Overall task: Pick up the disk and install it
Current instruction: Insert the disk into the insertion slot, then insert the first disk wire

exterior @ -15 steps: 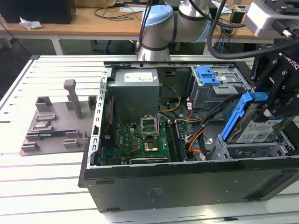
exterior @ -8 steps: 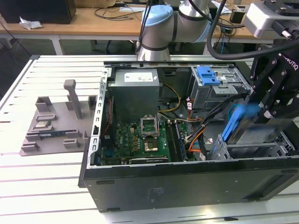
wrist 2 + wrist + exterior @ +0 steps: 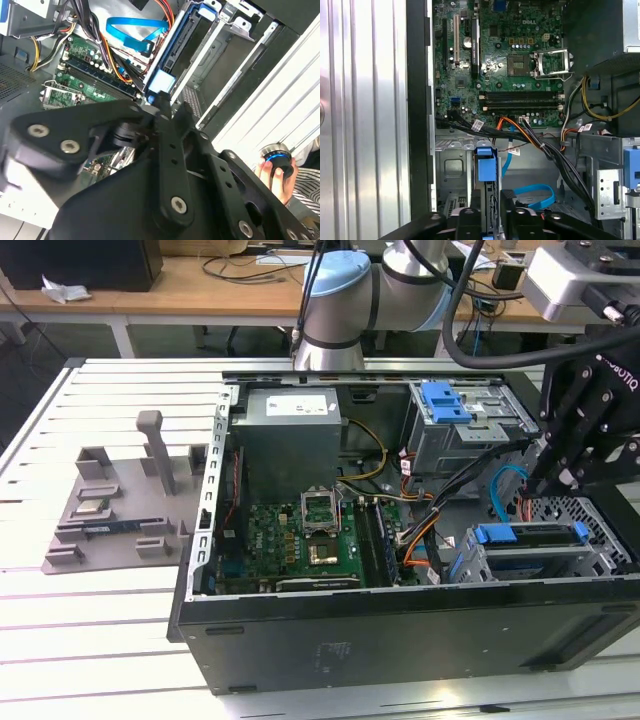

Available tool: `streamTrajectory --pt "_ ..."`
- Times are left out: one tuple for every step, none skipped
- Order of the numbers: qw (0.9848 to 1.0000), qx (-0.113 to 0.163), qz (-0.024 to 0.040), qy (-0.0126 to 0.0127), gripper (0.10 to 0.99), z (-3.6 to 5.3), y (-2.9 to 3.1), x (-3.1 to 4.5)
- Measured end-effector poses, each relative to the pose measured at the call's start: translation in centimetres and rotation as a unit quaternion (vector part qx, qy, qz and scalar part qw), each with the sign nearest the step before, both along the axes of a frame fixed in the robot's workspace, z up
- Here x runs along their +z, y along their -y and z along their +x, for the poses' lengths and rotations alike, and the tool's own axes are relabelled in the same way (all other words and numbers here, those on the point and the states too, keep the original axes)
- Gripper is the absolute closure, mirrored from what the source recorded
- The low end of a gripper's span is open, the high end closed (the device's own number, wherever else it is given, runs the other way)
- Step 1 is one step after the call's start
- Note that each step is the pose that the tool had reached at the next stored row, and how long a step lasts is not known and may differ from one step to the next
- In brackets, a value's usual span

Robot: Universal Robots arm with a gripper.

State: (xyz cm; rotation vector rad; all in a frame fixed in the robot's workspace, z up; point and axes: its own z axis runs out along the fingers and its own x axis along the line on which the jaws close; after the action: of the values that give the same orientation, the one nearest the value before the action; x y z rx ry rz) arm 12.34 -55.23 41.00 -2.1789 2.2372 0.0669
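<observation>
Disk (image 3: 530, 537) seated on edge in lower bay of case (image 3: 400, 640), blue bracket tab up; gripper (image 3: 490, 212) above its end, not holding it; risk: skewed push jams bracket; nearby blue cable (image 3: 535, 195) could snag.

Matt black plastic gripper (image 3: 560, 475); glossy blue plastic disk (image 3: 530, 537) bracket; bare ribbed metal table (image 3: 100, 640) around the case (image 3: 400, 640)
</observation>
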Motion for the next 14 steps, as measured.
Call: streamTrajectory --pt "1.0000 0.000 0.0000 0.0000 0.851 0.00 0.00 0.00" --pt "1.0000 0.000 0.0000 0.0000 0.910 0.00 0.00 0.00" --pt "1.0000 0.000 0.0000 0.0000 0.973 0.00 0.00 -0.01" --pt "1.0000 0.000 0.0000 0.0000 0.980 0.00 0.00 -0.01" --pt "1.0000 0.000 0.0000 0.0000 0.980 0.00 0.00 -0.01" --pt "1.0000 0.000 0.0000 0.0000 0.980 0.00 0.00 -0.01" --pt "1.0000 0.000 0.0000 0.0000 0.980 0.00 0.00 -0.01" --pt "1.0000 0.000 0.0000 0.0000 0.980 0.00 0.00 -0.02" --pt "1.0000 0.000 0.0000 0.0000 0.980 0.00 0.00 -0.02" --pt "1.0000 0.000 0.0000 0.0000 0.980 0.00 0.00 -0.02" --pt "1.0000 0.000 0.0002 0.0000 0.980 0.08 -0.05 -0.05" --pt "1.0000 0.000 -0.0012 0.0000 0.980 0.47 -0.35 -0.04" --pt "1.0000 0.000 -0.0031 0.0000 0.980 0.99 -0.81 -0.03" --pt "1.0000 0.000 -0.0039 0.0000 0.980 1.21 -1.04 -0.03"
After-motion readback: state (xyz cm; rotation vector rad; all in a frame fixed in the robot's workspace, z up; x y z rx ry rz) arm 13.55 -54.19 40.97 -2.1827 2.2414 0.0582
